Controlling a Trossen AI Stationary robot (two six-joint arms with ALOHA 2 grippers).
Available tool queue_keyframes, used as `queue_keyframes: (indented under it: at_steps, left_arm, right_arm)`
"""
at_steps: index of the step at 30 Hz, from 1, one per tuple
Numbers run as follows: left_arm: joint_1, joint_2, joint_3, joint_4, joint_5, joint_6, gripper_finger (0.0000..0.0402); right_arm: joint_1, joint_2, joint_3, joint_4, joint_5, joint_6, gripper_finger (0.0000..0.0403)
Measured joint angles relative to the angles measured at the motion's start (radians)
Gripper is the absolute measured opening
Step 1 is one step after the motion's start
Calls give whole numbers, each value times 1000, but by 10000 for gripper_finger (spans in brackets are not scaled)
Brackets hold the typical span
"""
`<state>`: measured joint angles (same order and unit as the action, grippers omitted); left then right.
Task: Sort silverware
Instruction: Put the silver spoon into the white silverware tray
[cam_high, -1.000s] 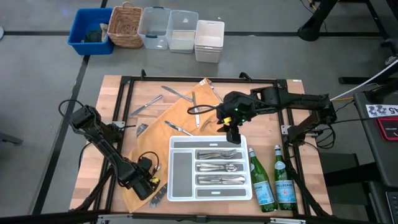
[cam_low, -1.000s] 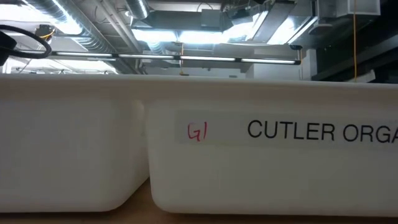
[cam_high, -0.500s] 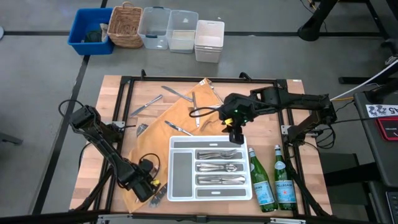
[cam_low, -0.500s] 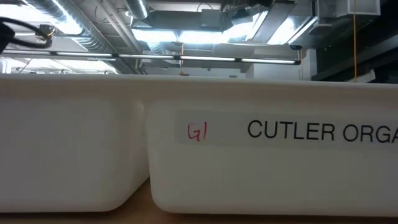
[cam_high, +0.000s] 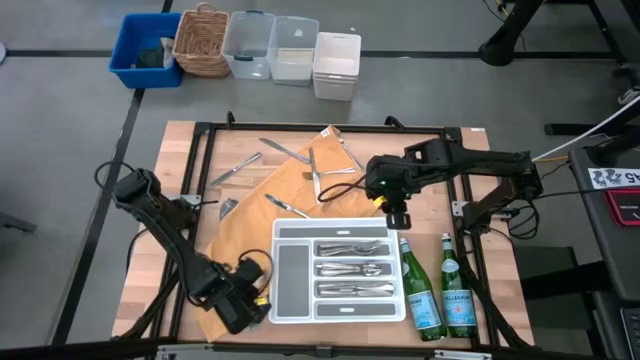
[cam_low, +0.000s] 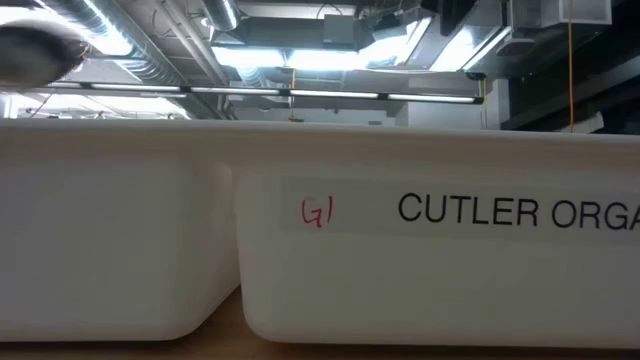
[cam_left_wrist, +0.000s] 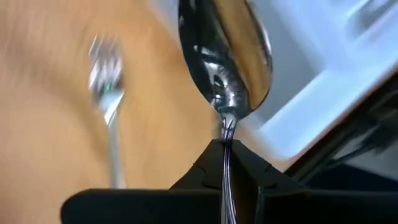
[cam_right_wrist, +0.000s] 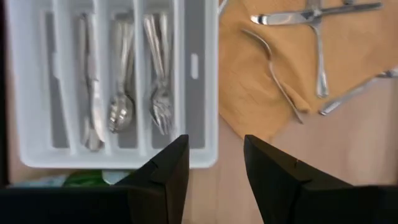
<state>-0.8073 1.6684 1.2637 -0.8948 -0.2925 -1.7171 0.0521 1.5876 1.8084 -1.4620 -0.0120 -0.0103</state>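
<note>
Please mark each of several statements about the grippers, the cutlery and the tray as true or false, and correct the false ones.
1. The left gripper is shut on a spoon. True.
2. The right gripper holds a fork. False: its fingers are open and hold nothing.
3. The white tray already holds cutlery in three of its slots. True.
4. Two green bottles stand to the left of the tray in the high view. False: they stand to its right.
5. All the silverware is in the tray. False: several pieces lie on the brown paper and the table.
</note>
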Motion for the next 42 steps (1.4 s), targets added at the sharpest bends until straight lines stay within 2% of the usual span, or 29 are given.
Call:
queue_keyframes:
  at_steps: [3,7,13,17,21,25,28,34,37,42]
  left_arm:
    - [61,0,29,47,-109,144,3]
    - [189,0,25,239,-162,480,2]
    - [411,0,20,522,-155,1023,3]
    - [530,8,20,638,-50,1252,3]
    - [591,34,19,677,109,1359,5]
    - [589,71,19,672,198,1400,6]
    - [575,109,18,675,215,1420,7]
    - [560,184,18,738,218,1438,7]
    - [558,226,18,777,218,1456,7]
    - [557,290,19,820,227,1464,7]
  right_arm:
    - [0,-10,1,-28,56,-28,156]
    - [-12,-21,1,-30,95,-52,156]
    - [-80,-45,1,-27,92,-51,156]
    - [-145,-50,1,-22,91,-51,156]
    - [-222,-52,1,8,91,-51,156]
    - [-315,-52,1,54,82,-51,156]
    - [-385,-52,-7,122,60,-51,156]
    - [-501,-52,-95,294,-63,-48,156]
    - [-525,-52,-171,365,-101,-47,156]
    - [-524,-52,-311,457,-104,-64,156]
